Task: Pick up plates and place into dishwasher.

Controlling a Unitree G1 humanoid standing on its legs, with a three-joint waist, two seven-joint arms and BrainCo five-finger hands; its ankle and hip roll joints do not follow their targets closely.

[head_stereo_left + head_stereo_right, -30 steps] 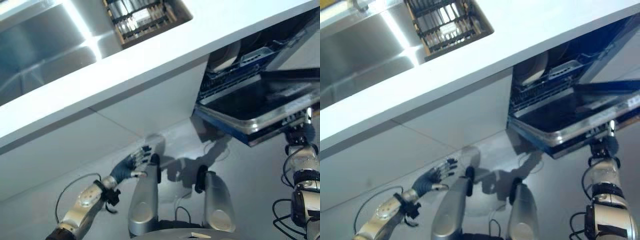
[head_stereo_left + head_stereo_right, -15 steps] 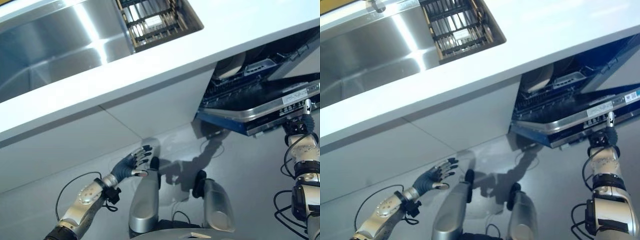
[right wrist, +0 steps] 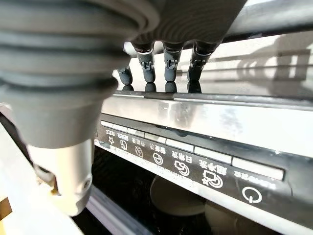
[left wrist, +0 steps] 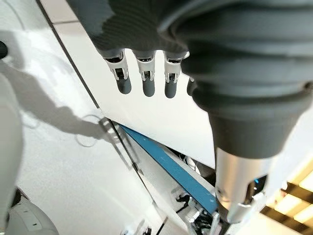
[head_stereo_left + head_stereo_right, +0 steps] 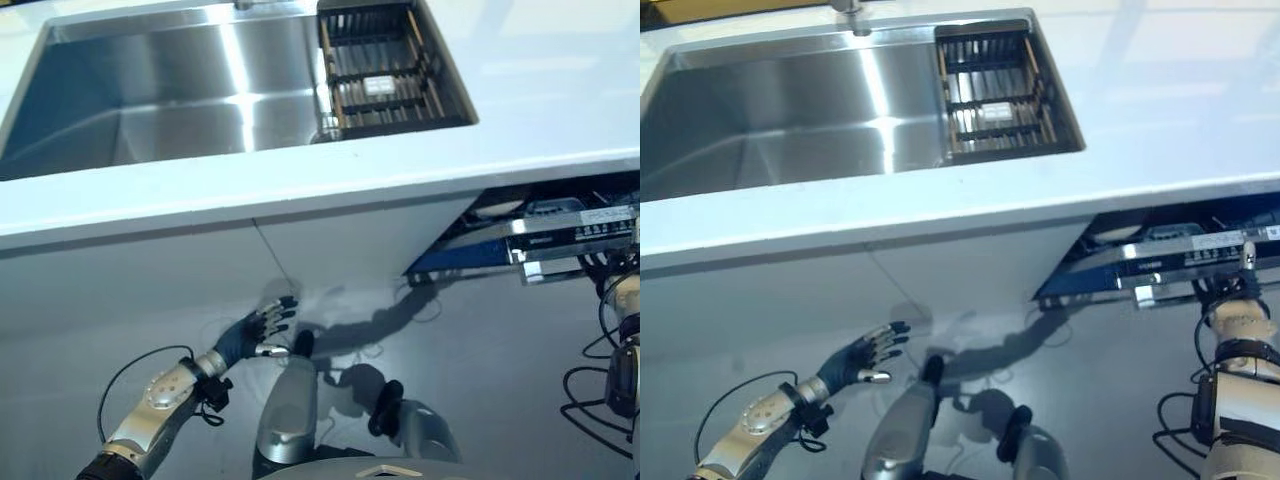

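Plates: I could make out no loose plate on the counter or in the sink; a pale rounded shape [image 5: 1118, 233] deep in the machine may have been one already racked, though I could not be sure.
Dishwasher door: the stainless dishwasher door with the dark button strip [image 5: 1195, 262] had swung up from standing partly open a second ago to nearly shut, leaving a narrow gap under the white countertop [image 5: 560, 130].
My right hand: my right hand [image 5: 1238, 292] was under the door's outer face, with straight fingertips [image 3: 170, 73] against the metal just above the button strip; the hand was open, pushing the door toward shut and gripping nothing.
My left hand: my left hand [image 5: 258, 333] hung low in front of the white cabinet panel [image 5: 360, 245], fingers spread and relaxed, empty, much where it had been.
View: my head had tipped up, so the stainless steel sink basin [image 5: 170, 95] and the dark wire drying rack [image 5: 385, 75] set in its right end came fully into sight; they had not moved.
Meaning: with the door almost closed and nothing in either hand, I judged the loading was over and this was the closing push.
Next: probably press the door home until it latched.
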